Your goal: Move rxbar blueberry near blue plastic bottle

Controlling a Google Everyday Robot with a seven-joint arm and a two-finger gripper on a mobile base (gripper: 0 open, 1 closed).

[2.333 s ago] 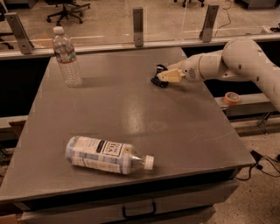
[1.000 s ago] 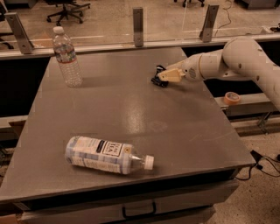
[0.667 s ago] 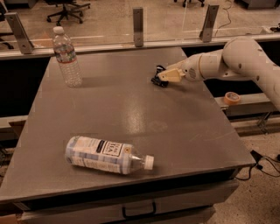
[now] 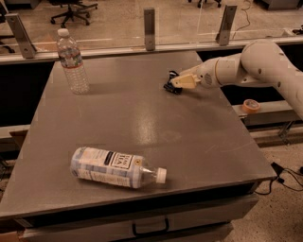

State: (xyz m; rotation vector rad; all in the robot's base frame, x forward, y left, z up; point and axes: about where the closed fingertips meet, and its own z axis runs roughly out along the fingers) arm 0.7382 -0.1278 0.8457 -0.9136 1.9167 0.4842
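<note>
While at rxbar (image 4: 169, 89), tool (image 4: 177, 82) opposite water bottle (image 4: 72, 64)

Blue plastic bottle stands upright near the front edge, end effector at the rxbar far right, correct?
No: the camera view shows the blue plastic bottle lying on its side near the front edge. The end effector is at the rxbar blueberry, far right.

"What surrounds the counter (image 4: 142, 113)?"
"Glass on metal posts (image 4: 149, 28) behind, an office chair (image 4: 71, 9) beyond, speckled floor (image 4: 284, 217), and a drawer (image 4: 150, 228) in front."
"And the tool (image 4: 173, 86)?"
"Over the counter's far right; a tape roll (image 4: 251, 105) is on the ledge beside."
</note>
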